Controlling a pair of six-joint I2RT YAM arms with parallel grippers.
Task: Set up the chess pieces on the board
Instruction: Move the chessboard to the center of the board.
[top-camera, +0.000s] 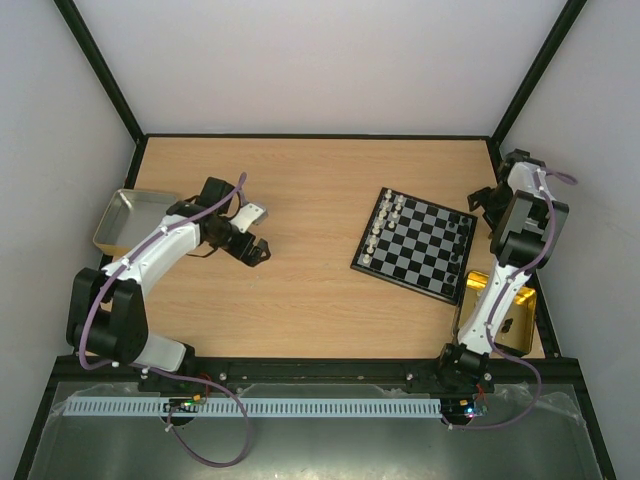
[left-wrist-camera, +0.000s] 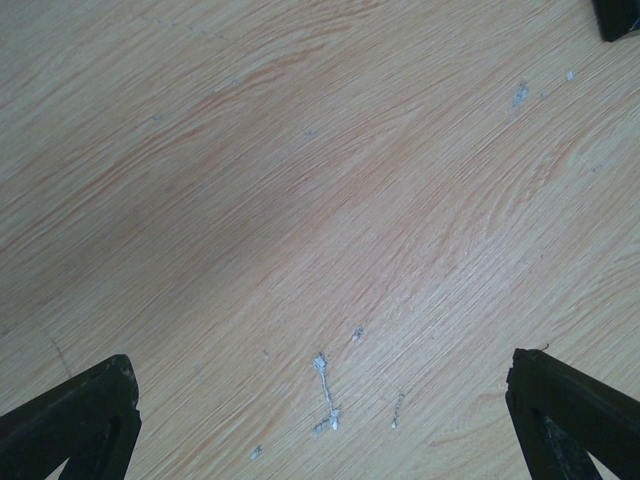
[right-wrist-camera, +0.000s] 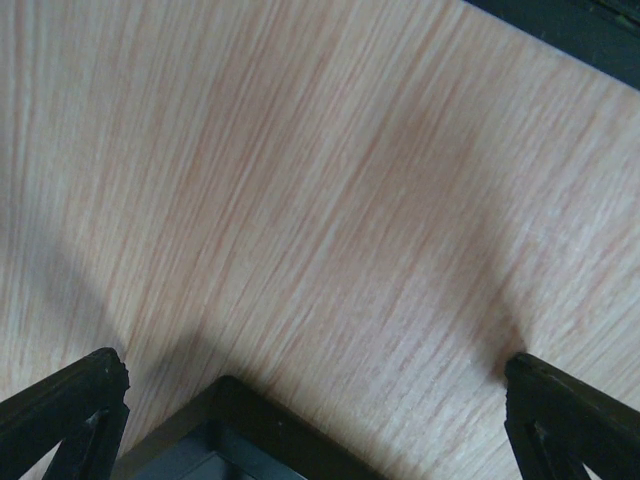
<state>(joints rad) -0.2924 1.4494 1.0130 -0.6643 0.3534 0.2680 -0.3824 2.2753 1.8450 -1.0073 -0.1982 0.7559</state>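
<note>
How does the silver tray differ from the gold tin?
The silver tray is grey metal; the gold tin is yellow. The tray lies at the left, far from the board; the tin lies at the right, close beside the board. Both are rectangular and lie off the board.

Gold rectangular tin: largely covered by the white right arm. Tiny white chess pieces and tiny black chess pieces on the small checkered board: too small to sort by type. Left gripper and right gripper: black fingers cut off by the lower edge. Dark corner at the bottom edge: cropped, identity unclear.
</note>
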